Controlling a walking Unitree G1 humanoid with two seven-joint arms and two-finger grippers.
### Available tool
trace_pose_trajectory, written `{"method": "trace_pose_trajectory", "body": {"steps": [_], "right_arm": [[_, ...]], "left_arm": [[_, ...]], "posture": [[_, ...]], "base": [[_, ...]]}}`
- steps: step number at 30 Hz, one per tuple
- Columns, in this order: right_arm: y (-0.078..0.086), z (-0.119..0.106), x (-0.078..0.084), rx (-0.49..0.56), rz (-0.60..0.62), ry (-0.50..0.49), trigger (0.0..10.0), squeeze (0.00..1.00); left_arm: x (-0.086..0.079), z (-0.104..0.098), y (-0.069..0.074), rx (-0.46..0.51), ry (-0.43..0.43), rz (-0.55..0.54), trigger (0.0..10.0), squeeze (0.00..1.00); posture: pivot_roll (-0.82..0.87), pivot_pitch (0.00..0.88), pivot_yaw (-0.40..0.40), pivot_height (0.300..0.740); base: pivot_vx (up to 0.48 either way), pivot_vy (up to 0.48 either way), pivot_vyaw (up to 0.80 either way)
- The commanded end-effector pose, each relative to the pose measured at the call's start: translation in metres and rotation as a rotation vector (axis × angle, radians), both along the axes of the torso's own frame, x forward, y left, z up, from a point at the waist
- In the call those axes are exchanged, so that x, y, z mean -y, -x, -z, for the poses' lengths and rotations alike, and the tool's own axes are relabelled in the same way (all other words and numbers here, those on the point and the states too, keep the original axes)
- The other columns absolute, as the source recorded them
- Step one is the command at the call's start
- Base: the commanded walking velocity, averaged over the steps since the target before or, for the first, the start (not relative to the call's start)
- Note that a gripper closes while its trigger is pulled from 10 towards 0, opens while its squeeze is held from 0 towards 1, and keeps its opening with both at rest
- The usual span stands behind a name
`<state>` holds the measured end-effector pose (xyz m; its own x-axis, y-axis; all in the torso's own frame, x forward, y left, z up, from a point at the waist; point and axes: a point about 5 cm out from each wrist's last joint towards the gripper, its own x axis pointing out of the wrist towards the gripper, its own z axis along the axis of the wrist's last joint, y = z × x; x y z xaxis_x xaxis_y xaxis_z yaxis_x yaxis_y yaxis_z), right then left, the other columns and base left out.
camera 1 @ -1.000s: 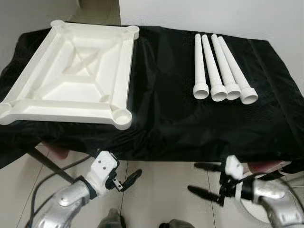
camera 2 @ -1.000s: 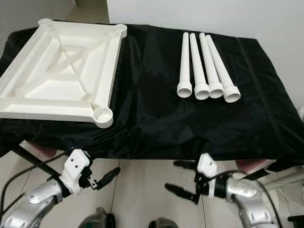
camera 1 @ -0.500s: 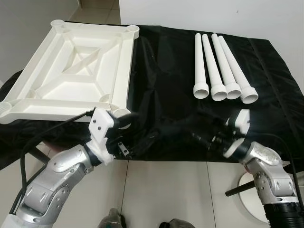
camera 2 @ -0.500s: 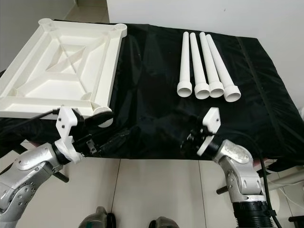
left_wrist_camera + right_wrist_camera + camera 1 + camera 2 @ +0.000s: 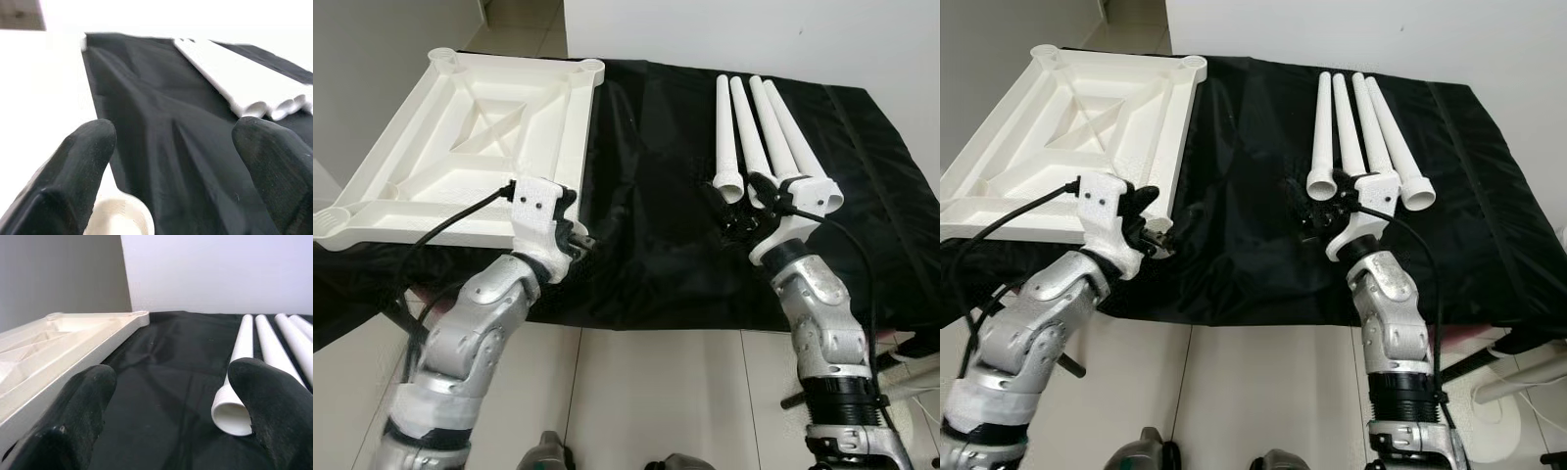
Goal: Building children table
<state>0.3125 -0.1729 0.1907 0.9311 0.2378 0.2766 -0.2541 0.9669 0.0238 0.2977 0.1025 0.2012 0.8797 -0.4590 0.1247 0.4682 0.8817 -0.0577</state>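
- One white plastic tabletop (image 5: 475, 147) lies upside down on the left side of the table (image 5: 656, 235), which is draped in black cloth; its ribbed underside faces up, with an X-shaped brace in the middle.
- The tabletop has a round socket at each corner; three show, and the left arm covers the near right corner.
- Four white table legs (image 5: 764, 137) lie side by side on the right half of the table, touching or nearly so.
- The legs' long axes run away from the robot, fanning slightly; their flared open ends point toward the near edge, and the narrow ends point to the wall.
- Each leg is a smooth tapered tube, hollow at the wide end.
- The left gripper (image 5: 576, 235) sits at the tabletop's near right corner, over the cloth; its jaws stand wide apart with nothing between them.
- The right gripper (image 5: 1317, 217) hovers just before the flared end of the leftmost leg (image 5: 239, 382); its jaws are spread wide and empty.
- Pale tiled floor (image 5: 656, 392) shows below the table's edge.
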Motion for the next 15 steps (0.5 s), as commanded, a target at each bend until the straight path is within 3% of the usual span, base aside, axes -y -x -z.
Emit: {"method": "trace_pose_trajectory", "body": {"steps": [1, 2, 4, 10, 15], "right_arm": [[-0.003, -0.003, 0.001, 0.014, 0.057, -0.013, 10.0, 0.00], [-0.004, -0.004, 0.001, 0.029, 0.114, -0.016, 10.0, 0.00], [-0.004, -0.004, 0.000, 0.032, 0.141, -0.040, 10.0, 0.00], [0.002, -0.004, -0.004, 0.081, 0.185, -0.033, 10.0, 0.00], [0.014, 0.002, -0.007, 0.136, 0.202, 0.035, 10.0, 0.00]], "left_arm": [[-0.002, -0.002, -0.008, 0.007, 0.004, -0.097, 10.0, 0.00], [-0.004, -0.005, -0.018, -0.001, 0.040, -0.190, 10.0, 0.00], [-0.006, -0.007, -0.024, 0.000, 0.070, -0.251, 10.0, 0.00], [-0.017, -0.011, -0.025, 0.075, 0.035, -0.272, 10.0, 0.00], [-0.023, -0.001, -0.018, 0.134, -0.029, -0.246, 10.0, 0.00]], "posture": [[0.01, 0.000, 0.008, 0.740], [0.01, 0.000, 0.012, 0.740], [0.00, 0.000, 0.016, 0.740], [-0.01, 0.000, 0.020, 0.740], [-0.02, 0.000, 0.023, 0.740]], "base": [[0.000, 0.000, 0.00], [0.000, 0.000, 0.00], [0.000, 0.000, 0.00], [0.000, 0.000, 0.00], [0.000, 0.000, 0.00]]}}
